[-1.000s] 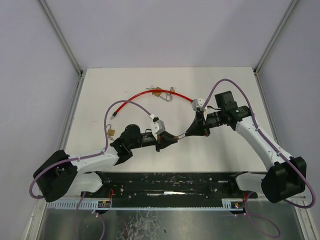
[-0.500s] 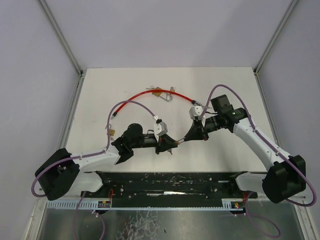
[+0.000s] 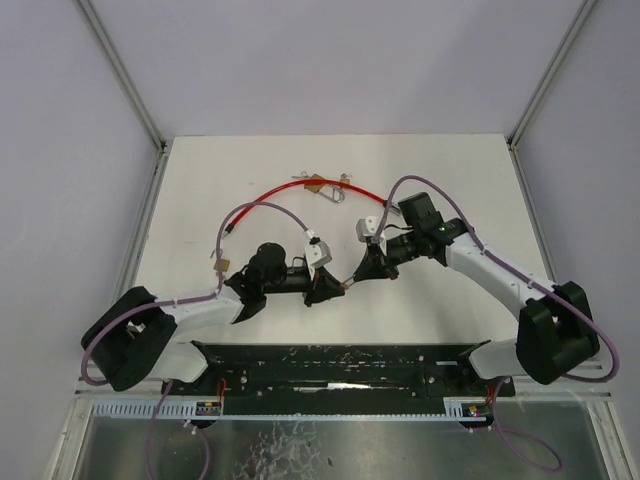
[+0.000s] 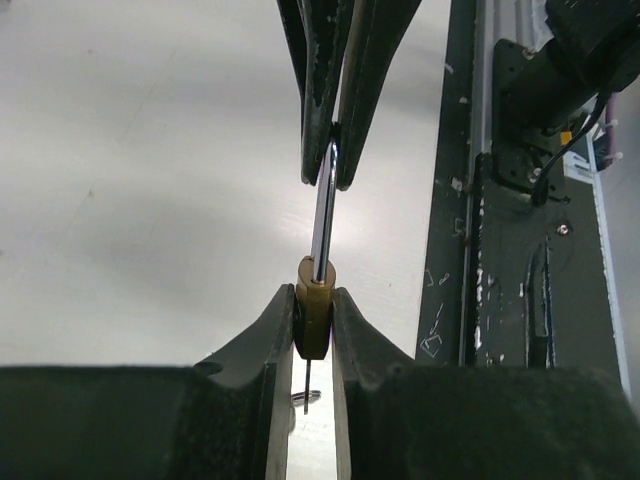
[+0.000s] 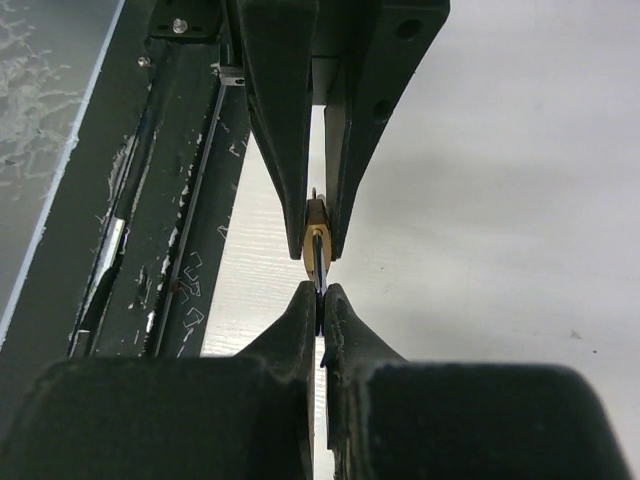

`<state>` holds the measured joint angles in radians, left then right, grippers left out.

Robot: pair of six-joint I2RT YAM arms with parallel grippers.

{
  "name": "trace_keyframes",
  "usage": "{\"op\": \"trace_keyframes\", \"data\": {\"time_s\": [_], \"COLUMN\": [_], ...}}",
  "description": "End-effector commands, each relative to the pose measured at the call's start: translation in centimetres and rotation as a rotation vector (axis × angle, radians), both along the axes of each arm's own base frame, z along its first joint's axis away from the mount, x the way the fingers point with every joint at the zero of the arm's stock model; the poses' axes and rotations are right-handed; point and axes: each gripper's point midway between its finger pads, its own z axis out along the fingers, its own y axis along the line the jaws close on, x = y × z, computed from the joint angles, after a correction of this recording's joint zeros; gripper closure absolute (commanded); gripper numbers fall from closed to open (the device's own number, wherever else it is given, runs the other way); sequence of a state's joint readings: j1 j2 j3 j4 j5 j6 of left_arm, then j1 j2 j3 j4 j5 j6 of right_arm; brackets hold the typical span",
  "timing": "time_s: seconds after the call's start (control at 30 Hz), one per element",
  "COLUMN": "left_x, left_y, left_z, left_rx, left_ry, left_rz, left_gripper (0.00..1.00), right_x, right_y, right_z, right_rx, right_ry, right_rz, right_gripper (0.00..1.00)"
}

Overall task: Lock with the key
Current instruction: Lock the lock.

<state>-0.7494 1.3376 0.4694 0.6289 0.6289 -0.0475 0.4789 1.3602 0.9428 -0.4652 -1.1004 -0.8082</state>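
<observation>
The two arms meet nose to nose over the near middle of the white table (image 3: 450,180), just in front of the black rail (image 3: 340,365) their bases are bolted to. The left gripper (image 4: 314,302) is clamped on a small brass padlock (image 4: 316,276), with both fingers pressed flat against its sides. The lock is up off the table, squeezed edge-on between them. A thin silver bar (image 4: 324,215) rises out of the top of the lock, and the right gripper (image 4: 330,172) is pinched tight on its far end, fingertips all but touching. From this edge-on angle I cannot tell whether that bar is the key in the lock or the lock's own loop. Something small and thin dangles below the brass body, too faint to name. The right wrist camera shows the same grip from the other side: the right gripper (image 5: 318,296) has closed on the dark sliver of metal (image 5: 318,268), and the padlock (image 5: 317,232) is wedged in the left gripper (image 5: 318,228) beyond it. Further back a red cable (image 3: 290,187) lies in an arc across the table, with a brass piece and some keys (image 3: 320,187) at its top. Another small lock (image 3: 222,263) sits beside the left arm, well apart from the grippers.
</observation>
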Motion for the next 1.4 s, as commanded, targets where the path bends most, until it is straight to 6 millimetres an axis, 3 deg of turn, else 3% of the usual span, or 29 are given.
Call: {"op": "trace_keyframes", "data": {"time_s": [0.0,0.13,0.87,1.0,1.1,1.27,1.37], "left_x": [4.0,4.4,5.7,5.7,5.8,4.9,4.2], "left_y": [-0.2,1.0,0.8,1.0,1.7,3.2,4.3], "left_z": [9.5,8.5,4.5,4.4,4.3,4.8,5.5], "left_rx": [-0.276,-0.280,-0.226,-0.219,-0.204,-0.217,-0.246], "left_ry": [-0.295,-0.309,-0.382,-0.380,-0.343,-0.260,-0.218], "left_rz": [0.101,0.117,0.130,0.139,0.168,0.235,0.281], "left_gripper": [1.00,0.99,0.99,0.99,0.99,0.43,0.22], "right_x": [-3.8,-4.1,-5.7,-5.3,-4.3,-1.7,-1.4], "right_y": [1.7,2.1,4.9,4.9,4.2,1.9,0.7], "right_z": [-3.1,-4.6,-8.6,-8.3,-6.8,-3.7,-2.3], "right_rx": [-0.086,-0.135,-0.147,-0.164,-0.177,-0.119,-0.097], "right_ry": [0.143,0.158,0.203,0.176,0.127,0.097,0.071], "right_rz": [0.118,0.137,0.157,0.171,0.178,0.105,0.090], "right_gripper": [1.00,1.00,1.00,1.00,1.00,1.00,1.00]}}
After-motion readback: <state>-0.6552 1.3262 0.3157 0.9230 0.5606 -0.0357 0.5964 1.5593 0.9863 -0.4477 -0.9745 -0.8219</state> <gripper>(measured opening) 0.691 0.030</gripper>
